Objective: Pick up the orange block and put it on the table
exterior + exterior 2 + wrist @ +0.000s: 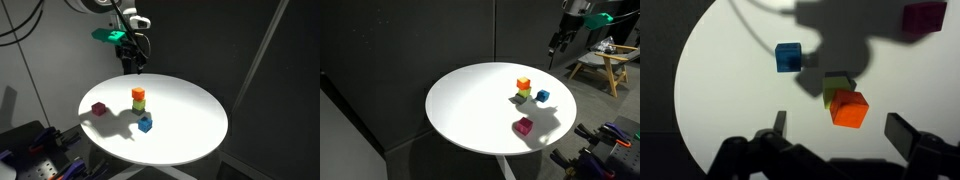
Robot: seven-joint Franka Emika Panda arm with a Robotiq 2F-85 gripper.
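The orange block [138, 93] sits on top of a yellow-green cube [139, 104] near the middle of the round white table [190, 125]. It shows in both exterior views [524, 83] and in the wrist view [850, 108], stacked on the yellow-green cube [834, 83]. My gripper [133, 66] hangs high above the table's far edge, apart from the stack, also seen in an exterior view [556, 47]. In the wrist view its fingers [840, 130] are spread wide and hold nothing.
A blue cube [145, 123] lies next to the stack and a pink cube [99, 109] lies further off; both show in the wrist view, blue [788, 57] and pink [924, 16]. A wooden armchair [605, 66] stands beyond the table.
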